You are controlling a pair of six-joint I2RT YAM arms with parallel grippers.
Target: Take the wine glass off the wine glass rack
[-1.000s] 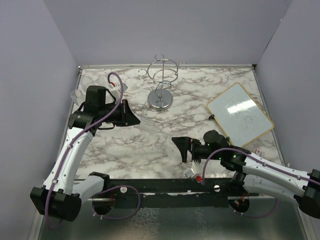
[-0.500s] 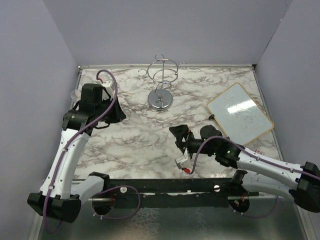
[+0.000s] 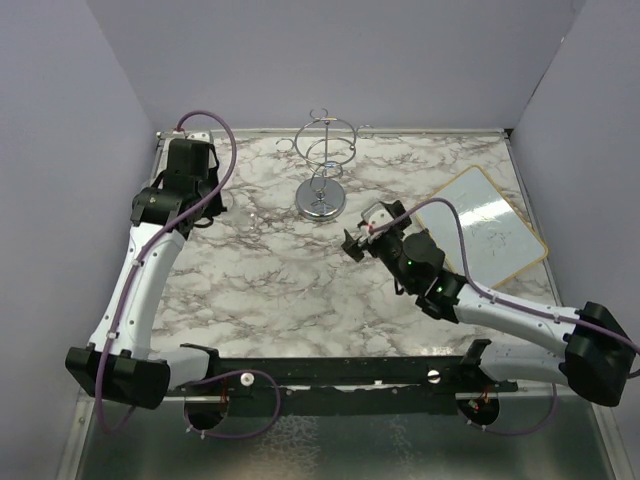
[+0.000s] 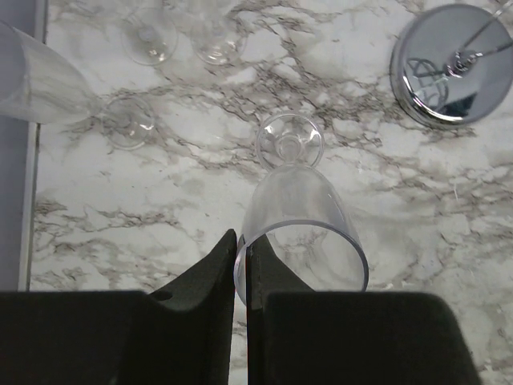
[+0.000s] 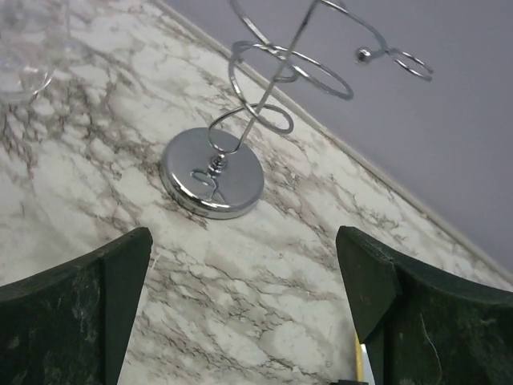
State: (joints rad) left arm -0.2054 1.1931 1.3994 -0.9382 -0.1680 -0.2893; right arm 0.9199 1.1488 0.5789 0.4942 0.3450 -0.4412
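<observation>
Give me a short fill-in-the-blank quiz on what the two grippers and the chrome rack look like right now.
1. The left gripper is shut on the rim of a ____.
2. The right gripper faces the wine glass rack with its jaws ____.
3. ____ glasses hang from the rack's rings.
4. The whiteboard lies to the robot's ____ of the rack.

Missing words: wine glass; open; no; right.

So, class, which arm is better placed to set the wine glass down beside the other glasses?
Left. The left tool is shut on the wine glass at its rim, near the other glasses. The right tool is open, empty, facing the wine glass rack.
</observation>
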